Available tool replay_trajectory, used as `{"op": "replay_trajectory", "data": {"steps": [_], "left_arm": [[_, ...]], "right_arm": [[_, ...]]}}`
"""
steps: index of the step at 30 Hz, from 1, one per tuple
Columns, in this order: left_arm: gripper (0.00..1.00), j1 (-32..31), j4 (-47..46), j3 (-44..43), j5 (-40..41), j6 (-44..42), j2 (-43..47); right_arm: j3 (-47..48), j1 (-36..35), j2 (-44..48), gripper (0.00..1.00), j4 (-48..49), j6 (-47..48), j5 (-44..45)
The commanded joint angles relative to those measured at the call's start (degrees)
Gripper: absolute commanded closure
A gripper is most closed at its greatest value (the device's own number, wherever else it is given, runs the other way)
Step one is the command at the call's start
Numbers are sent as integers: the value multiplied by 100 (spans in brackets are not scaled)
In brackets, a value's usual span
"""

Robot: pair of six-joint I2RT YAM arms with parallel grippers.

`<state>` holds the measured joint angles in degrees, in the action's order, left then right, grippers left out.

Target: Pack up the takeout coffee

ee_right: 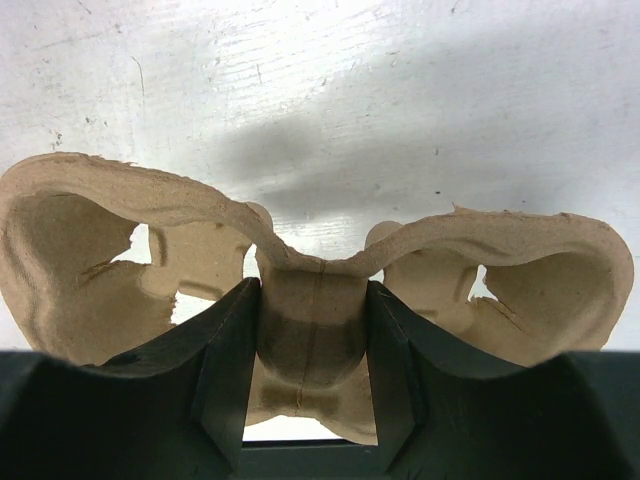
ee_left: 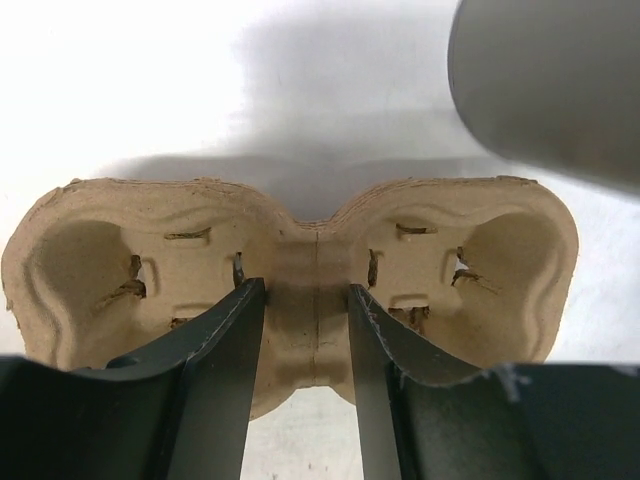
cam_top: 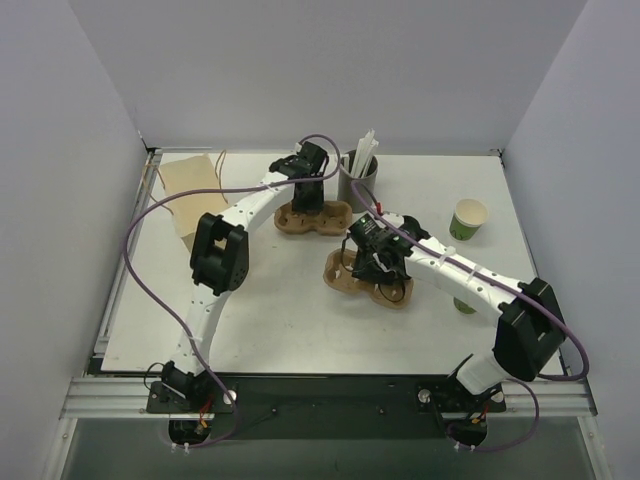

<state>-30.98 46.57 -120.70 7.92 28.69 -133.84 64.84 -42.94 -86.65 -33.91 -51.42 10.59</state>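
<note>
**Cardboard carriers in both pincers, green cup [cam_top: 468, 218] standing free**

We take the grey straw cup [cam_top: 360, 178], at the back of the table [cam_top: 300, 320], as our mark. Just in front of it and a little to its left, the far carrier [cam_top: 335, 218] lies flat on the table. The left pincer [ee_left: 305, 290] sits on that carrier's waist. It is set narrow, with a finger against each side of the middle ridge. In the left wrist view, the straw cup stands just beyond the carrier's right pocket.

Further in front of the straw cup is the near carrier [cam_top: 340, 272]. The right pincer [ee_right: 312, 290] is clamped on its central boss, both fingers pressed to the cardboard. Bare table shows through the slots in its pockets. We cannot tell whether this carrier is resting on the table or raised off it.

The green cup stands upright well to the right of the straw cup. Its mouth is open and its inside is cream. It is in neither carrier, and neither pincer touches it.

A brown bag [cam_top: 190, 190] sits well to the left of the straw cup. A green patch [cam_top: 465, 303] shows under the right arm, well in front of the straw cup, and we cannot tell what it is.
</note>
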Motion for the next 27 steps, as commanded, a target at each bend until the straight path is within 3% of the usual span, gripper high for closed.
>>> {"op": "replay_trajectory", "data": {"steps": [1,6,8,14,23,27], "left_arm": [[52,259,64,-944,438,-135,-546],[48,698,-489,-1543,61,-354,-1046],[37,786,-587,-1710,-97,-443,-1109],[22,743,-763,-1553,-625,-680,-627],[16,462,-491,-859,-467,-654,779],[21,313,-201,-771,-336,-417,1630]], "right_arm": [[257,49,315,61,-388,246,233],[196,84,394,61,-450,404,128],[143,93,421,61,-459,501,119],[73,84,333,61,-432,773,171],[-24,110,-1,61,-134,1028,-22],[-129,136,-80,61,60,1195,-171]]}}
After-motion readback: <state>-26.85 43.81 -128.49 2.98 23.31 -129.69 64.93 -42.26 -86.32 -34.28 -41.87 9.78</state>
